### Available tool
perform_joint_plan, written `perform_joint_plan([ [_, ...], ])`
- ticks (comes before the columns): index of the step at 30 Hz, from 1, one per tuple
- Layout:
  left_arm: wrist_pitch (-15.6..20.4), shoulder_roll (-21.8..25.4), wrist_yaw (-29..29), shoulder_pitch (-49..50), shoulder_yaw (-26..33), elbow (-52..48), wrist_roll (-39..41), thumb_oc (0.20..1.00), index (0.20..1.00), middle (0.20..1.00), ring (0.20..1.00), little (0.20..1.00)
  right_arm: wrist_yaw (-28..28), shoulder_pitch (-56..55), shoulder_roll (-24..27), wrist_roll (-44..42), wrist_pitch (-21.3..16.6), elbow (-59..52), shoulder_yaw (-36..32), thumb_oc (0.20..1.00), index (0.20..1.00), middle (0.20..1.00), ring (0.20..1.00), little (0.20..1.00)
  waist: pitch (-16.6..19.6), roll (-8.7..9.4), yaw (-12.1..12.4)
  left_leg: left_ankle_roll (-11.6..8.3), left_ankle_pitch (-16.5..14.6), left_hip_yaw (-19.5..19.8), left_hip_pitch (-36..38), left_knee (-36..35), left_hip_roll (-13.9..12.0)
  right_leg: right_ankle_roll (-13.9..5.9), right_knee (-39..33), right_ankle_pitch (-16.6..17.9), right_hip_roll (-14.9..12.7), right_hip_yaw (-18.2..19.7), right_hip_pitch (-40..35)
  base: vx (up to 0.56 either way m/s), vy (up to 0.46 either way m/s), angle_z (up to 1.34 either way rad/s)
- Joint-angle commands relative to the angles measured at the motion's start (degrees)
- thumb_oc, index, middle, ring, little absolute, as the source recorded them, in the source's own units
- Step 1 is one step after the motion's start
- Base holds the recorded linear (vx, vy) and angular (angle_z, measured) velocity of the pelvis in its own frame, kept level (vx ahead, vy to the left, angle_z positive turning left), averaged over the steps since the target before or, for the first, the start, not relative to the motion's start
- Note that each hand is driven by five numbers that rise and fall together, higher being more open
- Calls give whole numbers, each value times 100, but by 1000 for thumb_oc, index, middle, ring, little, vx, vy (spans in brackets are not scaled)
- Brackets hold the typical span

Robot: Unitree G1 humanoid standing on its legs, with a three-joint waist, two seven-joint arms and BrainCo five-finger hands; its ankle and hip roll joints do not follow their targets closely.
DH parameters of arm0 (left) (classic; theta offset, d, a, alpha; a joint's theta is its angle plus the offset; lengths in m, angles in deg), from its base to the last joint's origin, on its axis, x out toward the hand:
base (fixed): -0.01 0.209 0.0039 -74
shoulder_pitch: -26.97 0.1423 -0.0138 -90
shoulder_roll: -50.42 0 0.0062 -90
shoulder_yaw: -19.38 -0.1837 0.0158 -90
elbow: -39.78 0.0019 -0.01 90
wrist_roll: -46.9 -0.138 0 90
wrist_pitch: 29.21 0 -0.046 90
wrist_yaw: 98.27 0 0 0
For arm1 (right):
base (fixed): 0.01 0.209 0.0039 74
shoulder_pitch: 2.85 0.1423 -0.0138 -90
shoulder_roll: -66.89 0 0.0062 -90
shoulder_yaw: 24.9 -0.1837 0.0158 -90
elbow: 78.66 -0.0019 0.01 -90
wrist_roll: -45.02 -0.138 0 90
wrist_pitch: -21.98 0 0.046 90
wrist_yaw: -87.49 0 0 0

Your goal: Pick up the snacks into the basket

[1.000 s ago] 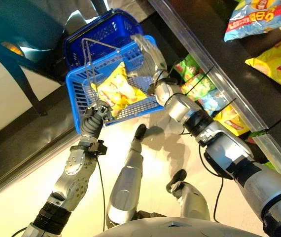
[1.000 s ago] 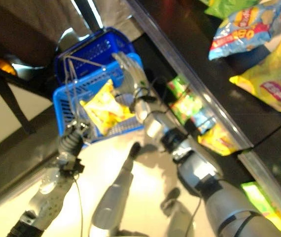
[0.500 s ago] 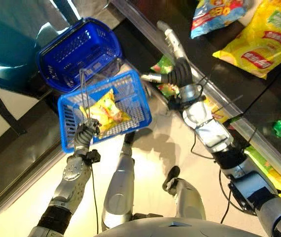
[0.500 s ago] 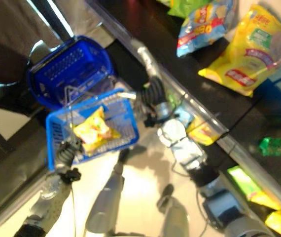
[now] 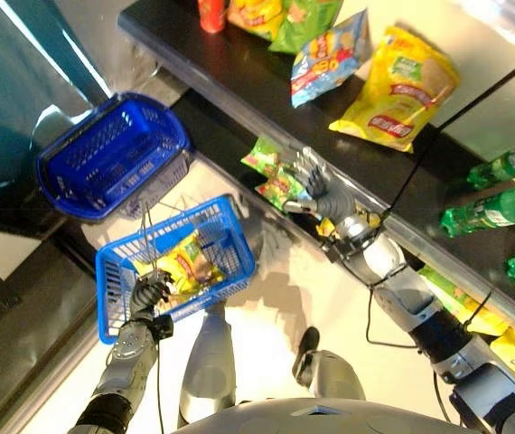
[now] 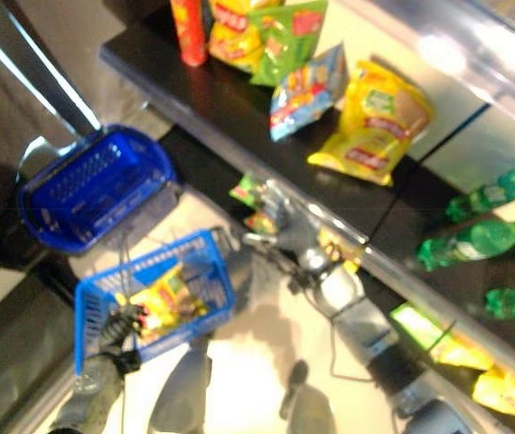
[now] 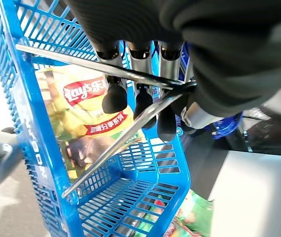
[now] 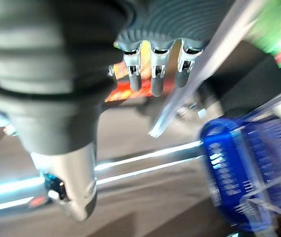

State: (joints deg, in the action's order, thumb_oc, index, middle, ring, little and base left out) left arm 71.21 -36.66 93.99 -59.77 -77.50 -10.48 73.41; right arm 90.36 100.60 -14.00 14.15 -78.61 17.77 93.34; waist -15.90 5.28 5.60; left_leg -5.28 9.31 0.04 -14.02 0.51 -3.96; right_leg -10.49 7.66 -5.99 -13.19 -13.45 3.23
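Blue basket (image 5: 226, 237) – hangs from left robot hand (image 5: 149, 294), fingers curled round its wire handle (image 7: 130, 75), one yellow snack bag (image 5: 185, 265) inside | right robot hand (image 5: 316, 185) – fingers spread, empty, nearer arm to green snack packs (image 5: 271, 167) on lower shelf (image 5: 420, 249), just beside fingertips | arm stretched forward, palm toward packs

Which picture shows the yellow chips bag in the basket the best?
The left wrist view: the yellow chips bag lies close up inside the light blue basket, under its wire handles held by the left hand. Both eye views show it small and far away.
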Motion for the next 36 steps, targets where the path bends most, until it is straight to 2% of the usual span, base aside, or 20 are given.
perform_joint_plan([
  [1, 334, -167, -158, -280, 108, 264, -195, 200, 200, 200, 200, 200, 251, -84, 15, 422, -53, 381, 186, 1000, 1000, 1000, 1000, 1000, 386, -163, -105, 513, -647, -22, 543, 20, 271, 146, -190, 856, 286, -49, 360, 46, 18, -40],
  [11, 220, -529, -376, -255, 305, 1483, -275, 200, 200, 200, 200, 200, 452, -858, -285, 926, 185, 1752, 12, 1000, 1000, 1000, 1000, 1000, 1032, -276, -369, 483, -728, -368, 1141, -262, 217, 80, -507, 961, 283, 215, -72, 47, 8, -24],
  [18, 151, -651, -362, -302, 510, 2040, -95, 200, 200, 200, 200, 200, 313, -961, -558, 1239, 281, 2883, -129, 1000, 1000, 1000, 1000, 1000, 1272, -345, -468, 417, -647, -579, 1385, -439, 81, 105, -536, 907, 378, 402, -142, -11, -61, -25],
  [19, 108, -670, -380, -299, 563, 2121, -61, 200, 200, 200, 200, 200, 219, -1009, -610, 1638, 335, 3327, -171, 1000, 1000, 1000, 1000, 1000, 1336, -382, -510, 378, -599, -607, 1430, -501, 14, 141, -537, 858, 448, 459, -154, -67, -182, -19],
  [23, 26, -687, -390, -328, 666, 2512, -97, 200, 200, 200, 200, 200, -5, -1101, -686, 1955, 369, 4268, -475, 1000, 1000, 1000, 1000, 1000, 1349, -466, -596, 239, -396, -553, 1411, -519, -201, 296, -510, 697, 663, 442, -216, -82, -185, -21],
  [24, 27, -687, -391, -331, 666, 2514, -97, 200, 200, 200, 200, 200, -6, -1097, -689, 1956, 365, 4274, -476, 1000, 1000, 1000, 1000, 1000, 1346, -467, -598, 237, -395, -550, 1412, -520, -203, 298, -509, 696, 665, 439, -218, -125, -217, -13],
  [27, -10, -727, -357, -304, 950, 2835, 13, 200, 200, 200, 200, 200, -107, -1128, -655, 2152, 334, 4761, -688, 1000, 1000, 1000, 1000, 1000, 1284, -554, -646, 38, -50, -528, 1288, -551, -529, 462, -534, 602, 941, 450, -160, -159, -255, -7],
  [29, -20, -738, -344, -244, 1155, 2947, 118, 200, 200, 200, 200, 200, -97, -1136, -547, 2376, 328, 4635, -634, 1000, 1000, 1000, 1000, 1000, 1220, -561, -660, -85, 139, -548, 1197, -551, -725, 515, -606, 606, 1061, 433, -143, -133, -218, -14],
  [30, -19, -739, -345, -245, 1157, 2948, 117, 200, 200, 200, 200, 200, -97, -1136, -546, 2376, 330, 4633, -633, 1000, 1000, 1000, 1000, 1000, 1221, -564, -663, -87, 141, -545, 1193, -551, -729, 517, -609, 609, 1065, 430, -142, -113, -227, -17],
  [31, -33, -787, -360, -170, 1350, 3149, 159, 200, 200, 200, 200, 200, -88, -1147, -529, 2479, 339, 4868, -656, 1000, 1000, 1000, 1000, 1000, 1209, -560, -654, -135, 211, -628, 1180, -551, -845, 551, -735, 611, 1125, 455, -185, -85, -189, -13],
  [33, -18, -810, -348, -152, 1396, 3212, 176, 200, 200, 200, 200, 200, -111, -1107, -506, 2491, 328, 4972, -676, 1000, 1000, 1000, 1000, 1000, 1152, -545, -591, -132, 303, -580, 1172, -493, -834, 565, -792, 648, 1133, 475, -222, -87, -146, -20],
  [35, 8, -916, -390, -118, 1436, 3230, 281, 200, 200, 200, 200, 200, -102, -1048, -450, 2452, 315, 5117, -721, 1000, 1000, 1000, 1000, 1000, 1045, -474, -546, -14, 52, -365, 1062, 91, -558, 586, -816, 759, 1056, 510, -150, -153, -118, -13],
  [36, 6, -952, -424, -79, 1449, 3246, 296, 200, 200, 200, 200, 200, -87, -1053, -452, 2473, 334, 5254, -771, 1000, 1000, 1000, 1000, 1000, 1032, -429, -549, 97, -282, -408, 1082, 348, -340, 588, -840, 812, 1009, 511, -128, -170, -137, -1],
])
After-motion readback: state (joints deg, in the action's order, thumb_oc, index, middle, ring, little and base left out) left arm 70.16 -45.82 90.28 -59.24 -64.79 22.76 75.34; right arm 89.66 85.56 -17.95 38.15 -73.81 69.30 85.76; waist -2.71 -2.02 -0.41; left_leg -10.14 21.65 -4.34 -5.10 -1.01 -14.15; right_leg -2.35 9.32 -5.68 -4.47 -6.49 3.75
